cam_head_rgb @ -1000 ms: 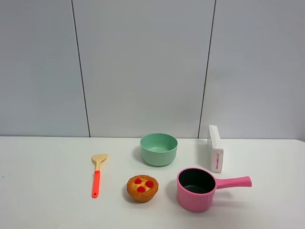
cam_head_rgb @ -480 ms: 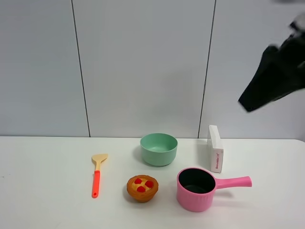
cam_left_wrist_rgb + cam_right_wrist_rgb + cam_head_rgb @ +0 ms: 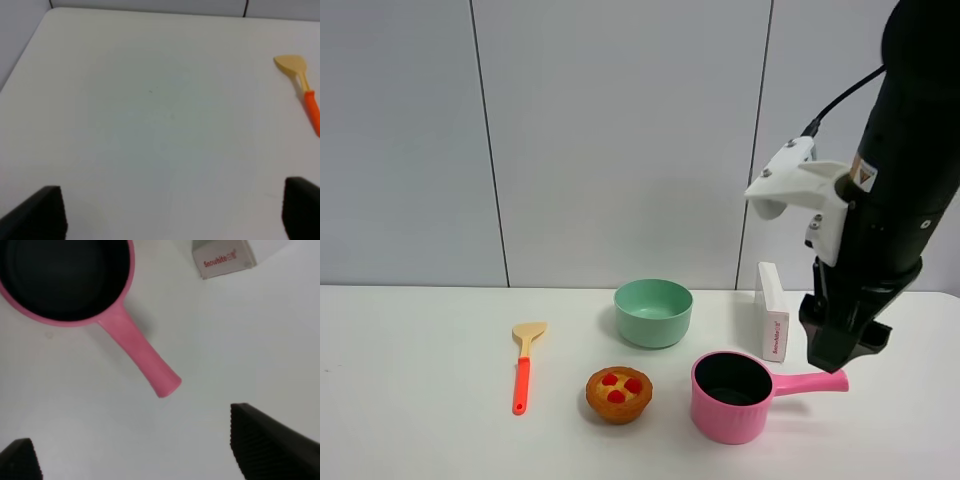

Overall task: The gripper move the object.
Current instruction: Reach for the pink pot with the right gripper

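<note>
- Exterior high view: the right gripper (image 3: 830,358) hangs at the right of the frame, pointing down, its tip just above the free end of the handle of the pink pan (image 3: 730,398). Whether its jaws are apart cannot be told here.
- The pan stands lower right of centre on the white table (image 3: 420,440), handle pointing right. A white box (image 3: 773,310) stands behind it, a green bowl (image 3: 653,312) at centre, a tart (image 3: 618,394) left of the pan and a spatula (image 3: 524,365) further left.
- Left wrist view: the left gripper (image 3: 170,217) has its jaws wide apart over bare table, holding nothing. The spatula (image 3: 301,85) lies well apart from it.
- Right wrist view: the right gripper (image 3: 145,457) has its jaws wide apart and empty. The pan (image 3: 65,280) lies beyond them, its handle end near but untouched. The white box (image 3: 222,257) stands beside the pan.
</note>
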`<state>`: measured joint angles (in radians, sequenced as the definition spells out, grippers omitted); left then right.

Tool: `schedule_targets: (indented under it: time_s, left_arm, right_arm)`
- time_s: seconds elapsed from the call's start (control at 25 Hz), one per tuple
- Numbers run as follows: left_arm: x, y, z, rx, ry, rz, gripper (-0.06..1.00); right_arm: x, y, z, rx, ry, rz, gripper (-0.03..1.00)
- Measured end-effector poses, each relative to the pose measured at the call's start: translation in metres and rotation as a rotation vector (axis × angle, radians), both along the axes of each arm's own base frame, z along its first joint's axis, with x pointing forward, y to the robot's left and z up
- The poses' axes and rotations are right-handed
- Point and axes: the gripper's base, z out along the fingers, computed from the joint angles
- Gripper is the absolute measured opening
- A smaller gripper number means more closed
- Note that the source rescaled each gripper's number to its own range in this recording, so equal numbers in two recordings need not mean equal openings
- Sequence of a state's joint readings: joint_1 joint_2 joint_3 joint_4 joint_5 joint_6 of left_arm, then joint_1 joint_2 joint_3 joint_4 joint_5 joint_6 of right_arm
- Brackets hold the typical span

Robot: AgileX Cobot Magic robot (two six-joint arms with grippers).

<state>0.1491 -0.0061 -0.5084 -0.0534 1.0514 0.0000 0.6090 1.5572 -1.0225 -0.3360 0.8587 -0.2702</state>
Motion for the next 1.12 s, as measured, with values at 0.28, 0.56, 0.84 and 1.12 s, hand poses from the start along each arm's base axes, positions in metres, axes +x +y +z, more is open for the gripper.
schedule_targets:
  time_s: [0.28, 0.56, 0.84, 1.12]
  left_arm:
    - [0.0, 0.0, 0.0, 0.0, 0.0, 0.0, 1.0]
    - [0.0, 0.0, 0.0, 0.0, 0.0, 0.0, 1.0]
    - [0.0, 0.0, 0.0, 0.0, 0.0, 0.0, 1.0]
    - [0.0, 0.0, 0.0, 0.0, 0.0, 0.0, 1.0]
  right_arm:
    - [0.018, 0.007, -0.03, -0.08, -0.009, 0.072, 0.82]
    - [0.028, 0.012, -0.057, -0.139, 0.005, 0.127, 0.82]
    - [0.033, 0.017, -0.08, -0.15, 0.033, 0.154, 0.82]
    - [0.037, 0.02, -0.093, -0.148, 0.039, 0.178, 0.78]
